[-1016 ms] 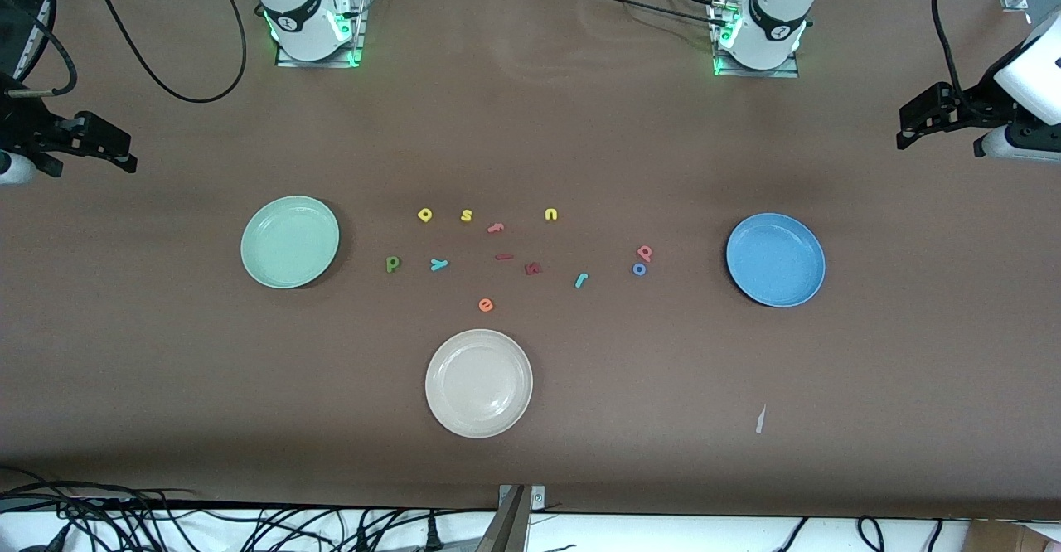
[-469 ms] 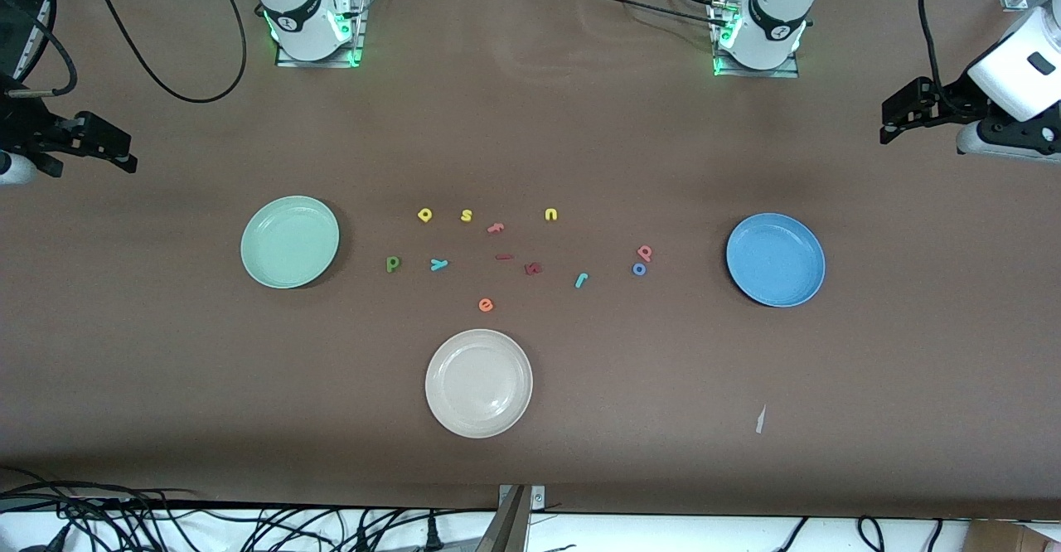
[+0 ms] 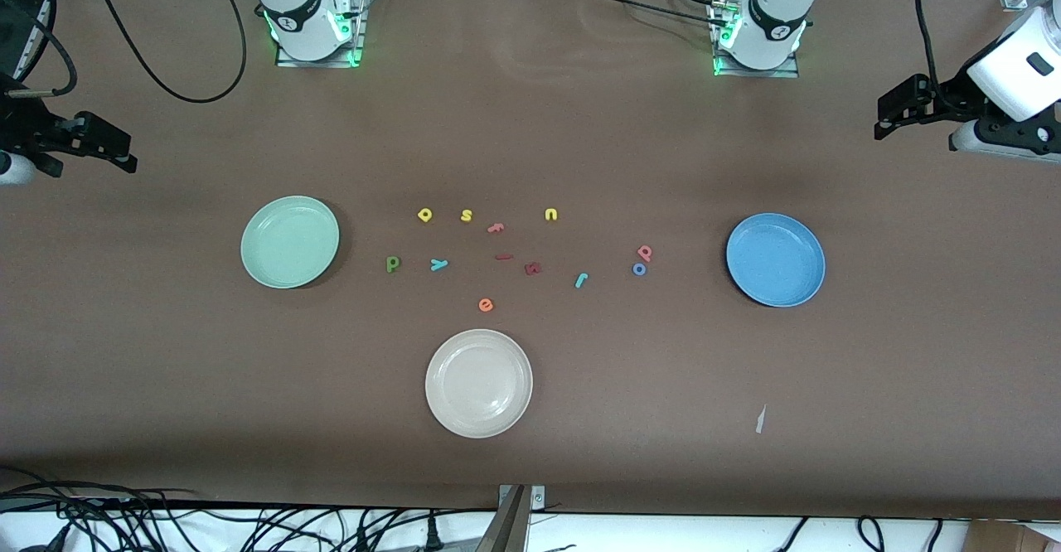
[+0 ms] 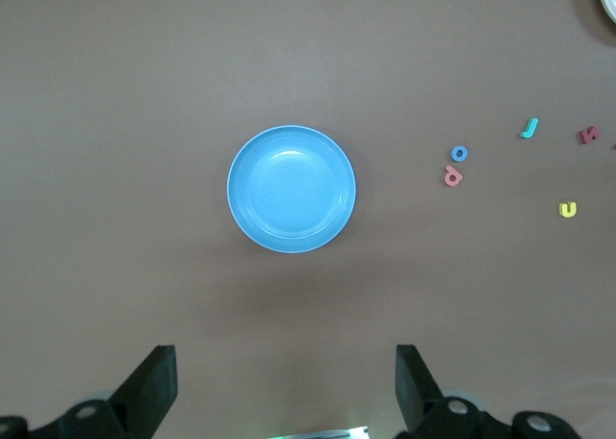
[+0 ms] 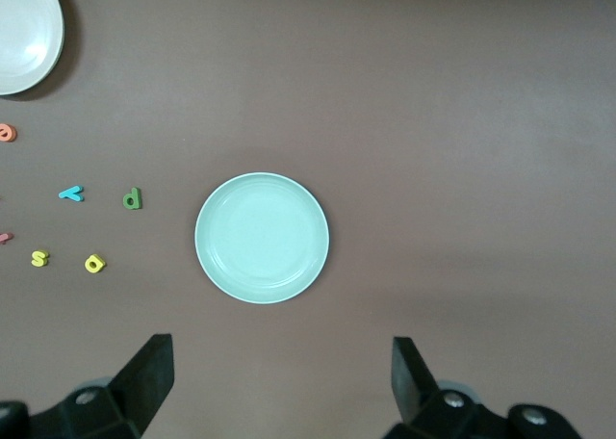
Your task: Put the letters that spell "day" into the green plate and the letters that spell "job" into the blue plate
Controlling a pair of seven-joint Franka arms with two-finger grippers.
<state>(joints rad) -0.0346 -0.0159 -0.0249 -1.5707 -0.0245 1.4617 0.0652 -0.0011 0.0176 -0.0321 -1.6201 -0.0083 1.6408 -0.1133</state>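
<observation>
The green plate [image 3: 289,242] [image 5: 262,238] lies toward the right arm's end, the blue plate [image 3: 775,259] [image 4: 292,189] toward the left arm's end. Between them lie the green d [image 3: 393,263] [image 5: 132,199], yellow a [image 3: 424,215] [image 5: 94,263], light blue y [image 3: 438,264] [image 5: 71,193], teal j [image 3: 582,280] [image 4: 529,128], blue o [image 3: 638,269] [image 4: 459,153] and pinkish-red b [image 3: 645,251] [image 4: 451,176]. My left gripper [image 3: 891,117] [image 4: 286,381] hangs open and empty over its end of the table. My right gripper [image 3: 116,150] [image 5: 279,376] waits open and empty over the other end.
A cream-white plate [image 3: 478,383] sits nearest the front camera. Other letters lie among the task's: yellow s [image 3: 466,215], yellow u [image 3: 551,215], pink f [image 3: 496,227], orange e [image 3: 486,305], a dark red letter [image 3: 532,268]. A paper scrap [image 3: 759,419] lies near the front edge.
My left gripper has drifted a little toward the table's middle and toward the bases. The right arm, letters and plates have not moved.
</observation>
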